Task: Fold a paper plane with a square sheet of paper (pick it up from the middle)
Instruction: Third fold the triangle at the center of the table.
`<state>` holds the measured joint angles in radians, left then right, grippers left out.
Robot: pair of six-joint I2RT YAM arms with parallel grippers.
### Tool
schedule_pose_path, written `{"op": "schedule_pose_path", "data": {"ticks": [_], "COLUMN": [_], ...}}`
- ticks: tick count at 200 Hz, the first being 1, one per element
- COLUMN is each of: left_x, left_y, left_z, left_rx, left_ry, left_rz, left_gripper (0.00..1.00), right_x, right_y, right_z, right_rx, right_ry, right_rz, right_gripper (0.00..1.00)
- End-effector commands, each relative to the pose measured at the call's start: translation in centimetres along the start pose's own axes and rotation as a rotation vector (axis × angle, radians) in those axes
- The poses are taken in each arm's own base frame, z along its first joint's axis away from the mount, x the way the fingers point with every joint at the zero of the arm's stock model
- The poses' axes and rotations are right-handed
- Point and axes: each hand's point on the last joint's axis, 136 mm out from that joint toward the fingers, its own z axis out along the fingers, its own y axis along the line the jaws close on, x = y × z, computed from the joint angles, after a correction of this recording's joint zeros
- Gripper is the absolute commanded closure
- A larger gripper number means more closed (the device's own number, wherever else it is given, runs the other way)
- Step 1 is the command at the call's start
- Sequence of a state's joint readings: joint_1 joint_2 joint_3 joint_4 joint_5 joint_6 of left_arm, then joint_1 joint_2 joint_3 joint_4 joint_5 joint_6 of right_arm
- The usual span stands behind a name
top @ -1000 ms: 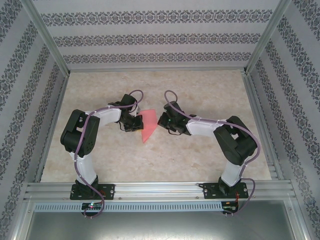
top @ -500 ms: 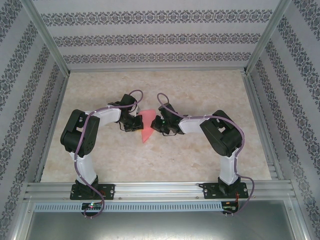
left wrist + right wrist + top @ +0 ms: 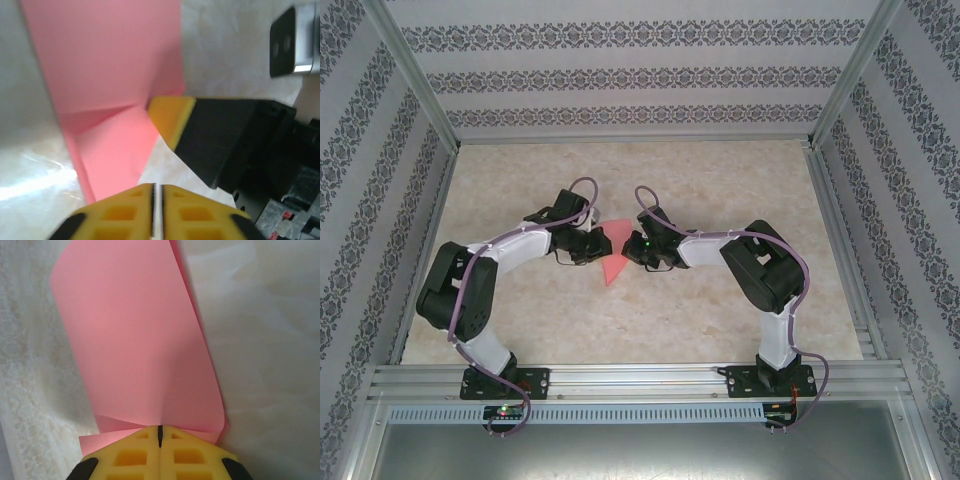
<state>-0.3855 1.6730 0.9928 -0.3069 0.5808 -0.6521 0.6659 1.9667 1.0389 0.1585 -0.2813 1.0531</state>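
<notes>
The salmon-pink sheet of paper lies folded on the table between the two arms, its point toward the near side. In the right wrist view the paper shows overlapping layers with a loose, curled right edge. My right gripper is shut, its tips resting on the paper's right edge. My left gripper is shut with only a hairline slit, nothing between the tips, beside a creased flap of the paper. One of the right gripper's yellow fingers touches the paper at the crease. From above, the left gripper and right gripper flank the paper.
The marble-patterned tabletop is fenced by aluminium rails and patterned walls. Purple cables loop over both wrists. Open table surface lies behind the paper and toward the near edge.
The right arm swung left and set its gripper on the paper's right edge. The left arm's elbow dropped out to the left while its gripper stayed at the paper.
</notes>
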Motion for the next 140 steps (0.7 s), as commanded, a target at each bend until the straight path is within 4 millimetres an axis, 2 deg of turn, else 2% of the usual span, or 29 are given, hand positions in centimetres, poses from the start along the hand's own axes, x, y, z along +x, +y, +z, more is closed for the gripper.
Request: {"op": "schedule_pose_path", "data": {"ticks": [1, 44, 69, 140], "left_x": [1.6, 2.9, 3.5, 4.4], "left_y": [-1.2, -0.4, 1.0, 3.7], "left_z": [1.6, 3.5, 4.3, 4.5], "left_rx": [0.049, 0.025, -0.025, -0.136], "left_ry": [0.061, 0.131, 0.159, 0.174], "left_rz": [-0.011, -0.021, -0.029, -0.018], "left_gripper": [0.95, 0.99, 0.99, 0.99], "right_x": [2.3, 2.7, 2.9, 3.1], "right_y": [-4.8, -5.3, -5.5, -6.3], "right_z": [1.3, 1.6, 1.7, 1.7], "right_rx": [0.152, 0.156, 0.164, 0.183], "right_ry": [0.058, 0.069, 0.077, 0.082], "right_rz": [0.062, 0.078, 0.086, 0.098], "right_gripper": [1.00, 1.00, 1.00, 1.00]}}
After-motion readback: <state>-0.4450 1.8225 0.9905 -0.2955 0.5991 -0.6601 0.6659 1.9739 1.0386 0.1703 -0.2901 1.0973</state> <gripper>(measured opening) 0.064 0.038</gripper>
